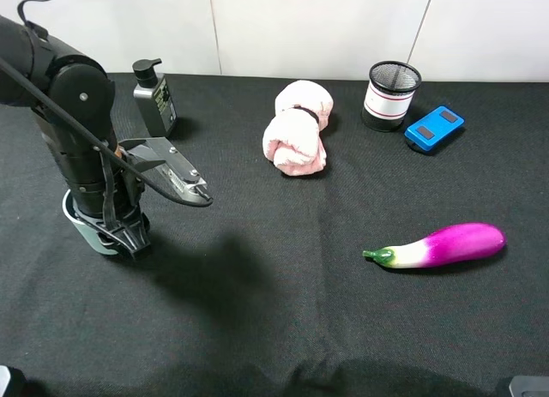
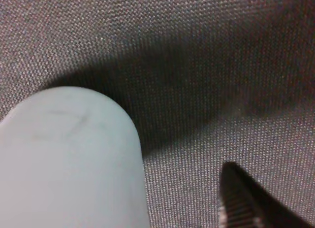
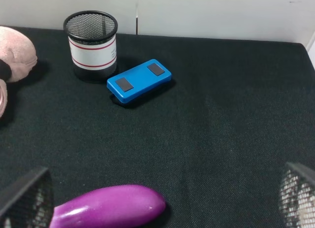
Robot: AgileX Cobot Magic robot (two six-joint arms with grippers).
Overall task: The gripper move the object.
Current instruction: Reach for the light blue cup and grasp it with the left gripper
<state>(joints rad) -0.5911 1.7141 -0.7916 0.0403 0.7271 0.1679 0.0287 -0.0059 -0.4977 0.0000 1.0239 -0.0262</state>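
The pale teal-blue cup (image 1: 84,228) stands at the left of the black table, mostly hidden under my left arm. My left gripper (image 1: 110,234) is lowered around it, with the silver-grey bracket (image 1: 168,169) jutting out to the right. In the left wrist view the cup (image 2: 69,159) fills the near corner. One dark fingertip (image 2: 241,203) stands apart from the cup with bare cloth between them; the other finger is hidden. My right gripper (image 3: 162,188) is open and empty, its mesh-padded fingers (image 3: 27,198) wide apart above a purple eggplant (image 3: 108,206).
A dark grey pump bottle (image 1: 154,99) stands behind the left arm. A pink rolled towel (image 1: 297,129), a black mesh pen holder (image 1: 392,96) and a blue flat device (image 1: 434,128) lie at the back. The eggplant (image 1: 439,245) lies right of centre.
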